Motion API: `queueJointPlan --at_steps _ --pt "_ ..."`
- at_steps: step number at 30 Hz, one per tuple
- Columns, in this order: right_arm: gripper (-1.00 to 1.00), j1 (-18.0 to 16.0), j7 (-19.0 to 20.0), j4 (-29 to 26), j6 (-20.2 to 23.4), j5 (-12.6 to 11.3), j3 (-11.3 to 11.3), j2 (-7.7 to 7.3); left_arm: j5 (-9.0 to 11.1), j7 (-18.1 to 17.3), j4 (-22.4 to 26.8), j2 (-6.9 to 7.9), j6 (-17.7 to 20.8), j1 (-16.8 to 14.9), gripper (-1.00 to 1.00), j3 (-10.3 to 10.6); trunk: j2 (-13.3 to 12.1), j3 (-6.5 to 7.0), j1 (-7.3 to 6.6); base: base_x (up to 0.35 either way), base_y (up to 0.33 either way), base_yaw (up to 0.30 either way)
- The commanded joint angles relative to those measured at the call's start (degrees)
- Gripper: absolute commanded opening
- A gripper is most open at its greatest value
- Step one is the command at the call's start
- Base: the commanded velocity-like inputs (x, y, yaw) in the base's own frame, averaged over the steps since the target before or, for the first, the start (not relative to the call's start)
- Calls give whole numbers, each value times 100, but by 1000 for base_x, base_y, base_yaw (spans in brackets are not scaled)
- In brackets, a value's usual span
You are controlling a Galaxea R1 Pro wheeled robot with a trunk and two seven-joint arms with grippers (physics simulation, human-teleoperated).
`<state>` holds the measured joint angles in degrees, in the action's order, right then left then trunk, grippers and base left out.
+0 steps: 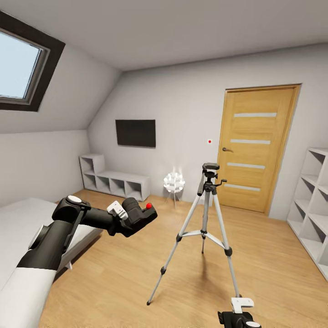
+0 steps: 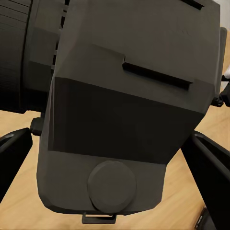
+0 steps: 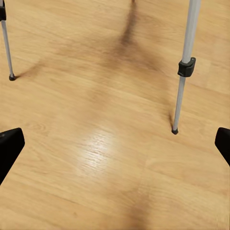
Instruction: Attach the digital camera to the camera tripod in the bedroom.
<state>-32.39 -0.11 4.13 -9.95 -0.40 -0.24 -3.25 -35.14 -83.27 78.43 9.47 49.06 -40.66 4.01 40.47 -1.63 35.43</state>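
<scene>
Light wood planks floor the bedroom, pale grey walls rising to a sloped ceiling with a skylight. Held up over the floor beside the grey bed, the left gripper is clenched on the digital camera, its red button facing up; in the left wrist view the camera's dark body sits between the two black fingers. Just to the right of the camera, apart from it, the camera tripod stands on its three silver legs, black head bare. Low at the near edge, the right gripper is released; in its wrist view the fingertips are spread wide over the floor, two tripod legs ahead. Behind stand a wooden door, a wall screen, low cube shelves, a small white lamp and taller white shelves.
</scene>
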Motion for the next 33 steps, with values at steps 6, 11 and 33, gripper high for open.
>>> queueJointPlan --at_steps 6,11,33 --pt "100 -13 -5 26 -43 -4 -2 0 -54 -54 6 2 61 -6 -100 46 -232 41 -130 0 0 0" --pt "100 -13 -6 26 -46 -4 -2 0 -54 -53 6 2 62 -9 -100 139 -432 84 -240 0 0 0" --pt "100 -10 -7 26 -46 -4 -2 0 -54 -57 6 8 68 -6 -100 196 -1315 274 -723 0 0 0"
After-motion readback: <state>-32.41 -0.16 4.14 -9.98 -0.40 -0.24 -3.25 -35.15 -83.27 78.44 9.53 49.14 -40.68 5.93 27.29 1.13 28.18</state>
